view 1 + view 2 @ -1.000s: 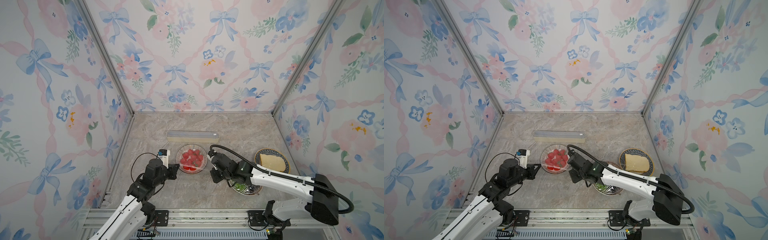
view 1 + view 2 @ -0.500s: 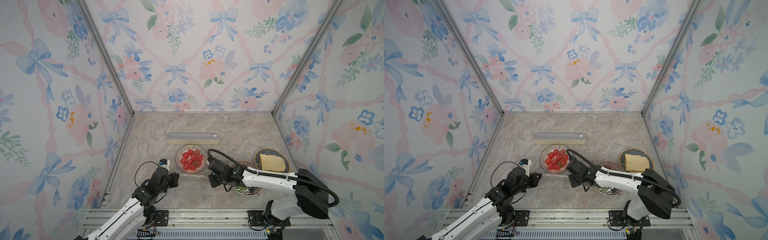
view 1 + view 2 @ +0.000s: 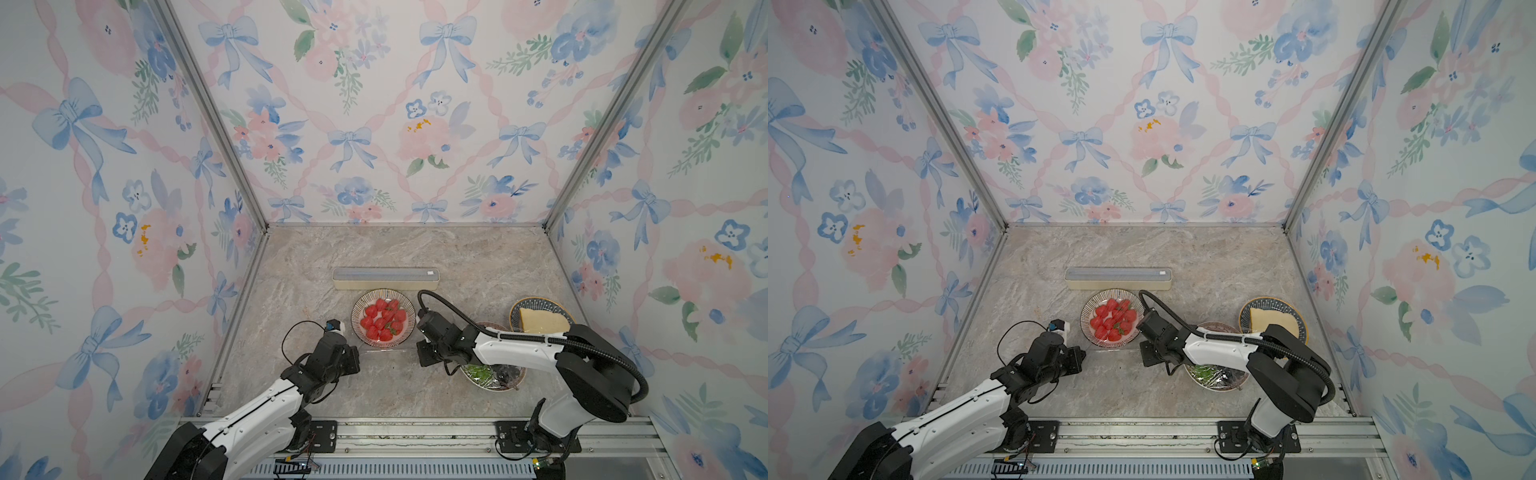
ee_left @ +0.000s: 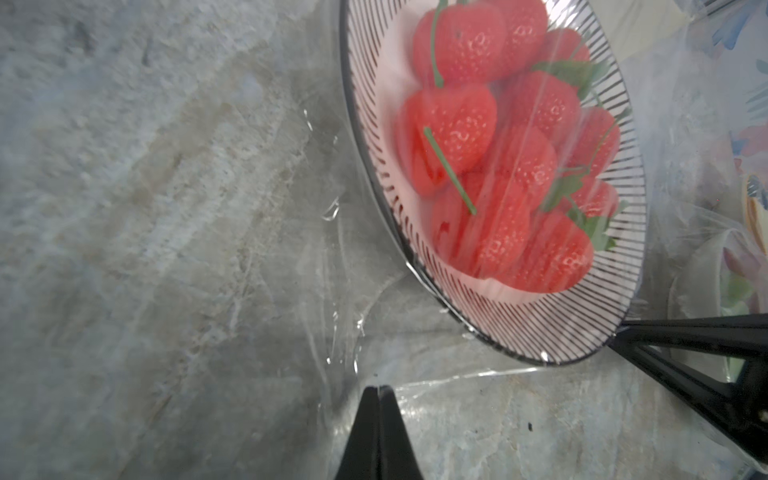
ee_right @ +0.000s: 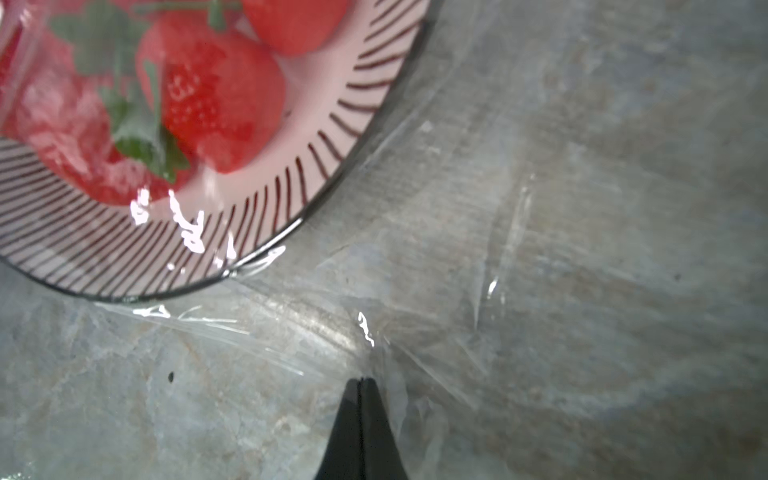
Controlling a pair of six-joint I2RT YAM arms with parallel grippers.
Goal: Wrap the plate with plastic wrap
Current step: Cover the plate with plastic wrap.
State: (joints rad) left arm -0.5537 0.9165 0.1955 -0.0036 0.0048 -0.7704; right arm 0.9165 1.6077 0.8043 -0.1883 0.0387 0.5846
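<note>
The plate [image 3: 360, 332] [image 3: 1090, 332] with a striped rim holds red strawberries in both top views. Clear, crinkly plastic wrap [image 4: 332, 291] [image 5: 457, 266] lies stretched over it and down onto the table in front. My left gripper [image 4: 378, 388] [image 3: 356, 358] is shut on the film's near-left corner, low by the table. My right gripper [image 5: 361, 380] [image 3: 420, 358] is shut on its near-right corner. The film's front edge [image 3: 384, 351] runs between the two grippers. Its long cream box [image 3: 385, 279] [image 3: 1118, 279] lies just behind the plate.
A blue-rimmed plate with a pale slice [image 3: 540, 320] stands at the right. A bowl of greens [image 3: 492, 374] sits partly under my right arm. Flowered walls close in the left, back and right. A metal rail [image 3: 415, 432] runs along the front.
Both grippers have come down, with the film drawn over the strawberries.
</note>
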